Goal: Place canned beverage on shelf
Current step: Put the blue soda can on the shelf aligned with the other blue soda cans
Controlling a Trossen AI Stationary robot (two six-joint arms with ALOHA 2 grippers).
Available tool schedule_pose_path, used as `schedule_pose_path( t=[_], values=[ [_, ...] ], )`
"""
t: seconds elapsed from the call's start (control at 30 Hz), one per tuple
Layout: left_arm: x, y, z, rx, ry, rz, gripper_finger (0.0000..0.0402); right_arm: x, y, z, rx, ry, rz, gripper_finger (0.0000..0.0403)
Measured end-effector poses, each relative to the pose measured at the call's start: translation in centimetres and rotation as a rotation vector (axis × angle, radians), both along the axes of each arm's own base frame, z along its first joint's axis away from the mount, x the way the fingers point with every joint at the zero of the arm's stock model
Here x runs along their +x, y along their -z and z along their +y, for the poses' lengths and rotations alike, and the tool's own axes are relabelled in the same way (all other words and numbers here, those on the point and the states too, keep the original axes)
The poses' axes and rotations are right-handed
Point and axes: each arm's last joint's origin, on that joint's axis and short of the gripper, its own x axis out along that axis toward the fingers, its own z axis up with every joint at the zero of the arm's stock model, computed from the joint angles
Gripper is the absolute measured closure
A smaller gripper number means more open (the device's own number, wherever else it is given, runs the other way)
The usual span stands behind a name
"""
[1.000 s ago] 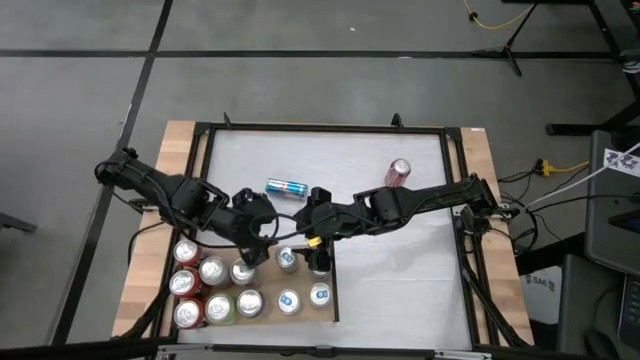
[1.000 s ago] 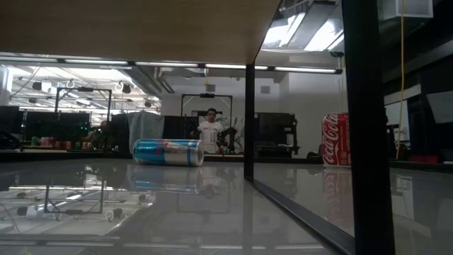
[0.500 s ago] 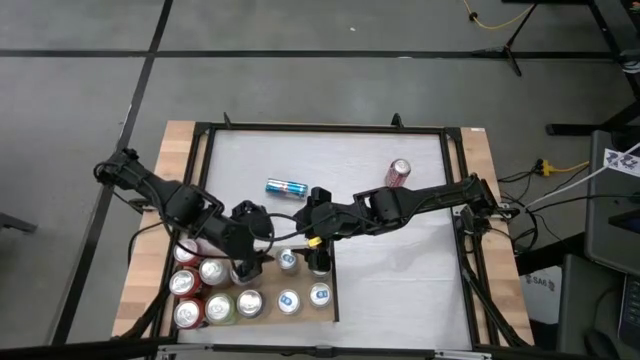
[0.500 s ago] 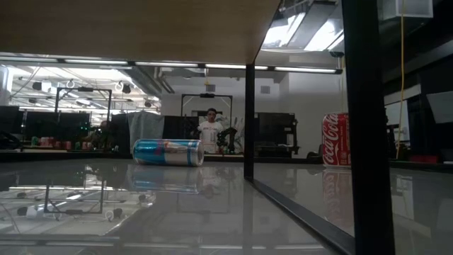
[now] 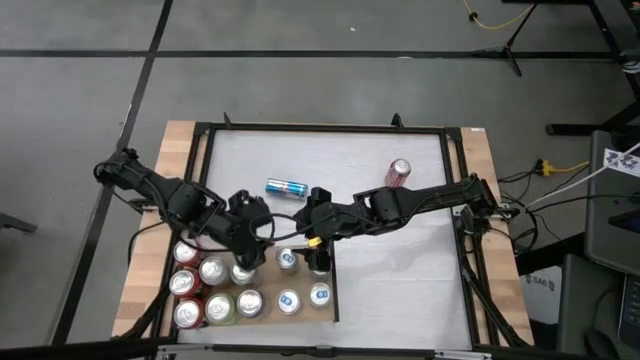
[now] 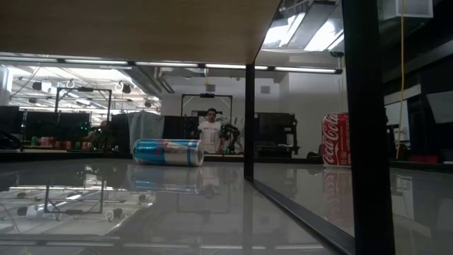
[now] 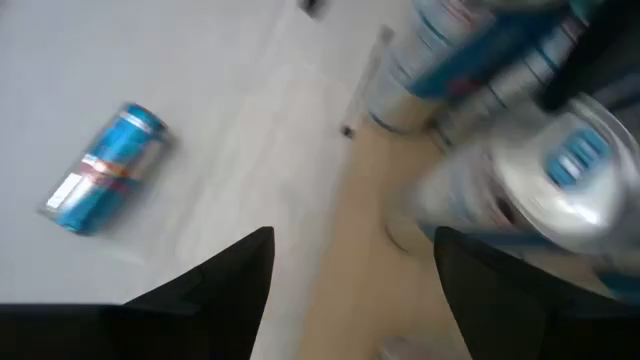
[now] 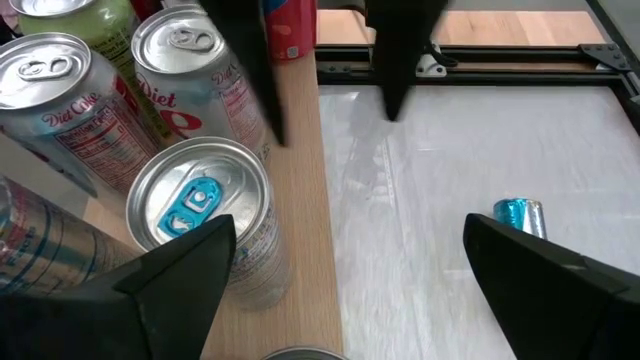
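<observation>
High view: left gripper (image 5: 250,262) over the shelf (image 5: 262,318), among standing cans; a blue can (image 5: 286,187) lies on the white table beyond it.
Right gripper (image 5: 318,262) hangs just beside, over the shelf's dark edge.
Left wrist view: fingers part-spread, nothing between them; a blurred silver can (image 7: 545,195) close by, possibly touching.
Right wrist view: fingers wide apart, empty.

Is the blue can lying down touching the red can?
Apart. The high view shows the blue can lying on the white table, with a wide stretch of bare table between it and the red can.
</observation>
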Motion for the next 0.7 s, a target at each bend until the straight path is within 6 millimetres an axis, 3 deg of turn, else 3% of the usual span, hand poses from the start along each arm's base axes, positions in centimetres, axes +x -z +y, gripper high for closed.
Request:
schedule_pose_path(
  t=[0.23, 0.7],
  values=[
    [0.74, -0.12, 1.22, 0.012, -0.029, -0.019, 0.0134, 0.1, -0.08, 0.03, 0.002, -0.001, -0.014, 0.0018],
    [0.95, -0.25, 1.15, -0.003, -0.025, -0.041, 0.0134, -0.22, -0.67, 0.09, 0.028, -0.027, -0.031, 0.0018]
  ],
)
